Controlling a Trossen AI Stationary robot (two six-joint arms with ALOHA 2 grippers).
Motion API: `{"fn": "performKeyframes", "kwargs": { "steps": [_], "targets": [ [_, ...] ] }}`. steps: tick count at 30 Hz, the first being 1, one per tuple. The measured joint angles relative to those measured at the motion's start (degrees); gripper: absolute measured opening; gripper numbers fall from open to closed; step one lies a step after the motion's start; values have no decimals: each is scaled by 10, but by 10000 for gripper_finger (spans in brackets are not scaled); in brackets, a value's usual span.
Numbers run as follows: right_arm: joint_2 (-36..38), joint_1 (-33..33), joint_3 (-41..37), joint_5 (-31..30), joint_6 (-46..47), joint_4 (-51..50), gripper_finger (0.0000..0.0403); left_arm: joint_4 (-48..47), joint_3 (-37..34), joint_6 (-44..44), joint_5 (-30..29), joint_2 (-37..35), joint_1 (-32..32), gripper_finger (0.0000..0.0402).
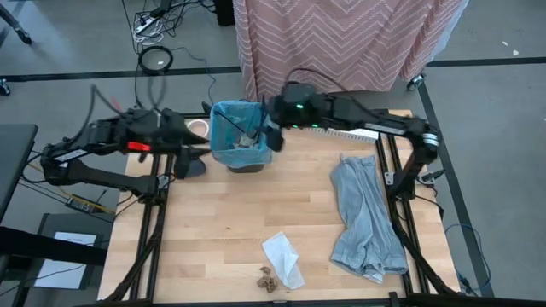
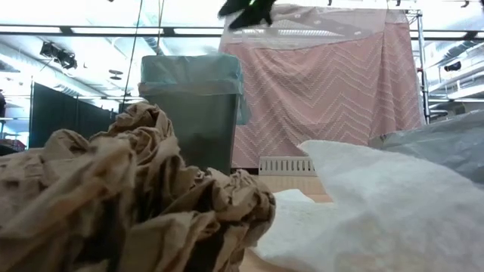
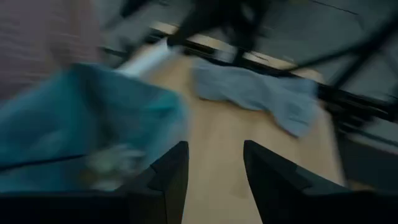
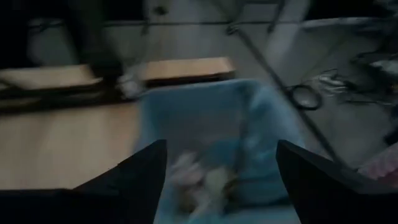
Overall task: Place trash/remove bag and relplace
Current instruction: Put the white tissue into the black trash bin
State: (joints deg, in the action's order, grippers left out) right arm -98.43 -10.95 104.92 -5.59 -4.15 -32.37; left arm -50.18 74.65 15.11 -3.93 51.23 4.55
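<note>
Blue-lined bin [image 1: 239, 136] holds scraps [image 1: 247, 145]; your right pincer [image 1: 275, 136] hangs wide at its rim, left pincer [image 1: 194, 155] parted and empty beside it. Brown lump [image 1: 267, 278] and white paper [image 1: 282, 257] lie on the tabletop [image 1: 222, 222].

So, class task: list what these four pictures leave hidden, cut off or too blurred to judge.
- Bin contents: the high view shows only small unclear scraps, and the right wrist view is motion-blurred.
- Bin base: in the low view, the brown crumpled paper covers it.
- Right end effector: in the low view it is cut off by the top edge.
- Grey cloth: in the low view, the white crumpled paper mostly hides it.
</note>
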Motion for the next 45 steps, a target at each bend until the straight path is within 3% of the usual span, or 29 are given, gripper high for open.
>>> {"fn": "performKeyframes", "kwargs": {
  "steps": [5, 10, 19, 28, 35, 45],
  "targets": [
    [68, 68, 1, 24, 37, -156, 280, 38, 0, -28, 83, 81, -38, 162],
    [119, 143, 0, -19, 124, -277, 270, 83, 0, -70, 103, 178, -93, 162],
    [170, 252, 0, -82, 244, -326, 274, 102, 0, -149, 112, 345, -155, 162],
    [170, 301, 0, -85, 286, -355, 279, 206, 0, -167, 146, 492, -196, 166],
    [177, 327, 0, -70, 335, -410, 282, 270, 0, -161, 121, 574, -224, 170],
    [183, 360, 0, -37, 411, -529, 277, 378, 0, -163, 80, 628, -249, 170]
  ]
}}
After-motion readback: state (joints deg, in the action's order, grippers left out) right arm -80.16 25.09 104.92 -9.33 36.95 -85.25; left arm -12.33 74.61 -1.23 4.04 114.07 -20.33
